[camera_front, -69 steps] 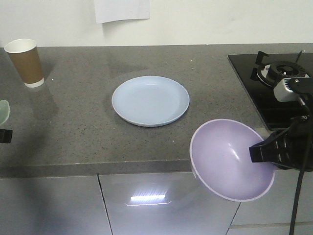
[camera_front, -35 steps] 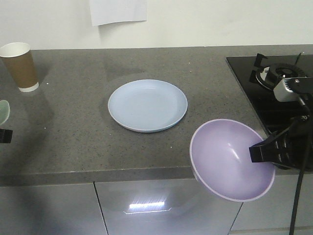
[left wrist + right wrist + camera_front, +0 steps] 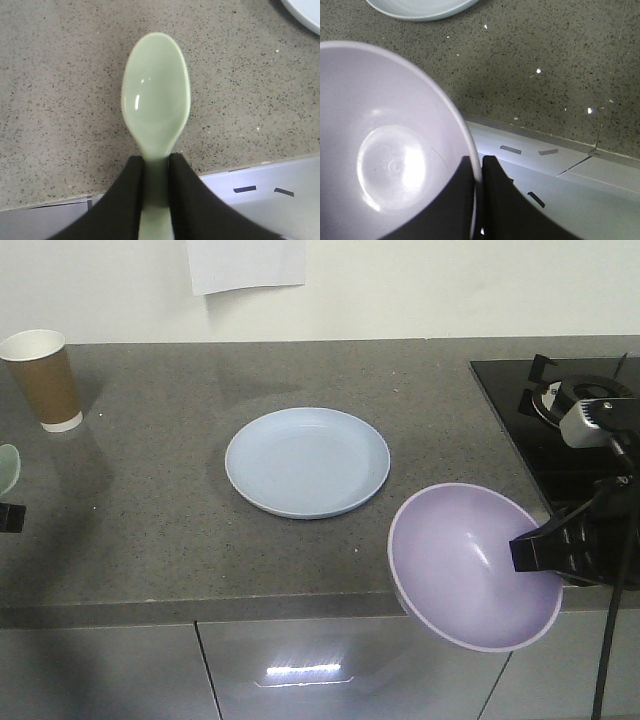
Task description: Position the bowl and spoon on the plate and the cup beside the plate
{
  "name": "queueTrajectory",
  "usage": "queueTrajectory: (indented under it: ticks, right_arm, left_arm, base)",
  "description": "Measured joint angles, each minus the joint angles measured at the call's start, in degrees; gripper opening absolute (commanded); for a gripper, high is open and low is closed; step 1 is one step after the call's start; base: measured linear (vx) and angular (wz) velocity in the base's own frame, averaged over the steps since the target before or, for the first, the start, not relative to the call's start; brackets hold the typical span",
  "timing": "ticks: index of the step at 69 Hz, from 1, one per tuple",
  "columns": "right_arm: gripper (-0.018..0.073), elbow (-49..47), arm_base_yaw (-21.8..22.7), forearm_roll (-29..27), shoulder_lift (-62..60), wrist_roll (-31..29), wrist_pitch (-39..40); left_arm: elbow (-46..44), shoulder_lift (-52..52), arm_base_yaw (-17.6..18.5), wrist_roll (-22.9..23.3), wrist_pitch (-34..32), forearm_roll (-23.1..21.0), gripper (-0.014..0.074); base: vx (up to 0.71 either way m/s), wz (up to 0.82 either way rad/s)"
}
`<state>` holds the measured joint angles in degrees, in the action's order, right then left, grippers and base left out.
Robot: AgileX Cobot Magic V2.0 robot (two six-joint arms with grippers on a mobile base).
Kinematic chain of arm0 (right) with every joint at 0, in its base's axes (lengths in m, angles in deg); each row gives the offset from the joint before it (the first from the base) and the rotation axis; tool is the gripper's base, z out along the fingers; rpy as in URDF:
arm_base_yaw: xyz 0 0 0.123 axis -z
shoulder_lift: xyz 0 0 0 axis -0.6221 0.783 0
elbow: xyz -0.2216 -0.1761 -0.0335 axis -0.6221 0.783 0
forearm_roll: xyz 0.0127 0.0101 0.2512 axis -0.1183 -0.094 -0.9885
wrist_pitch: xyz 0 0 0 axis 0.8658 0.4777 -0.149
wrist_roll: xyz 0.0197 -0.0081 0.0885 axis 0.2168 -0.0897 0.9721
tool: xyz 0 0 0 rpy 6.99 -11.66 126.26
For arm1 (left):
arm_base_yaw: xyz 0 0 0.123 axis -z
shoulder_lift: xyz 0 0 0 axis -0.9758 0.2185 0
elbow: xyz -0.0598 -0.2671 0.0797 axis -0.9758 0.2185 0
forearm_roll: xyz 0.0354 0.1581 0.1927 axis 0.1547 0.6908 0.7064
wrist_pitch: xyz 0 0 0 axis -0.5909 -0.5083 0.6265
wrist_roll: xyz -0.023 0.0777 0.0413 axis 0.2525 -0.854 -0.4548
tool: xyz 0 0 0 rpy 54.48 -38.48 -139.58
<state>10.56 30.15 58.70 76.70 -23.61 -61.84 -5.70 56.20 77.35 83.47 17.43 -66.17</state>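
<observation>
Clamping right jaws on bowl [image 3: 460,570] rim over surface [image 3: 150,530] edge; pinching spoon [image 3: 156,100] handle in left jaws above surface.

You have open bench [image 3: 150,530] all round the plate [image 3: 307,462]. The cup [image 3: 42,378] stands well apart at the back left, the hob [image 3: 520,430] fills the right end, and the held bowl [image 3: 470,565] hangs over the front edge near the plate's right.

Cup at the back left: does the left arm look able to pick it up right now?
Probably not yet: the left gripper is shut on the spoon, leaving no free grip for the cup, though nothing visibly blocks the way.
</observation>
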Motion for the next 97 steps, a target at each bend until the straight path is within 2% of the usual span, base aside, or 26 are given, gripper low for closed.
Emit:
queueTrajectory:
  ticks: [97]
  right_arm:
    - [-0.0001,0.0,0.0,0.0,0.0,0.0,0.0]
  left_arm:
    - [0.0,0.0,0.0,0.0,0.0,0.0,0.0055]
  base:
    - [0.04,0.03]
